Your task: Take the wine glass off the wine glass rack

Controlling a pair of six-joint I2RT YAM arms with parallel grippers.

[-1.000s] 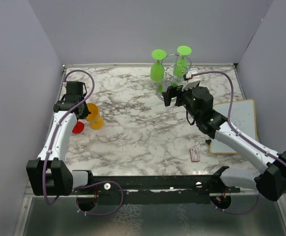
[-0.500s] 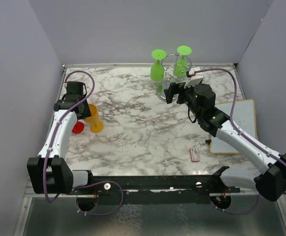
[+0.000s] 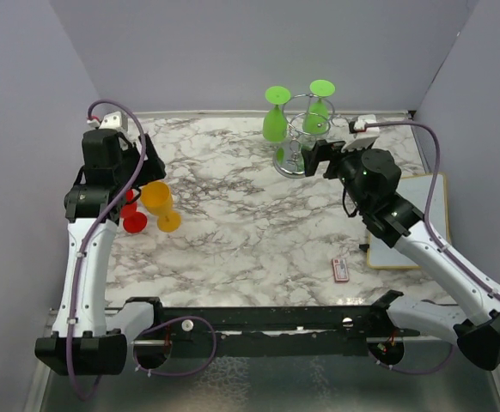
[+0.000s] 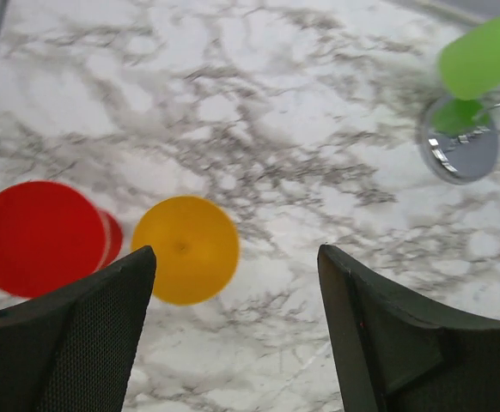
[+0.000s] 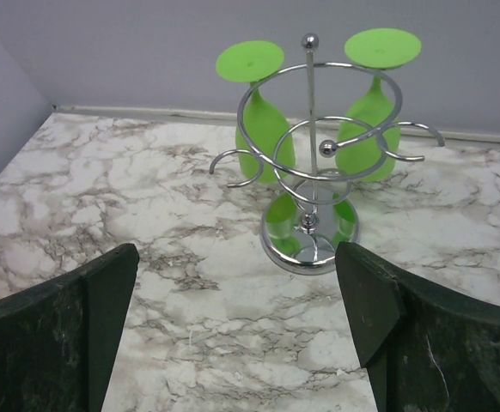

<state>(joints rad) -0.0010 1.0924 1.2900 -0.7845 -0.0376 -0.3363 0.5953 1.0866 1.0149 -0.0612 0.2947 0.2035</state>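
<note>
My right gripper (image 5: 237, 300) is spread wide, facing the rack (image 5: 312, 251) on the desk (image 5: 147, 197) without touching it. One green wine glass (image 5: 263, 129) and a second green glass (image 5: 366, 137) hang upside down from the rack's loops. My left gripper (image 4: 237, 326), also spread, hovers over a yellow glass (image 4: 185, 249), well apart from the rack.

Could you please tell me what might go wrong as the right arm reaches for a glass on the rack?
1. The left glass and right glass hang close together on the rack. The open right gripper, going for one, could knock the other or snag a wire loop.
2. The rack stands on a small round base, so a sideways pull might tip it over with both glasses.
</note>
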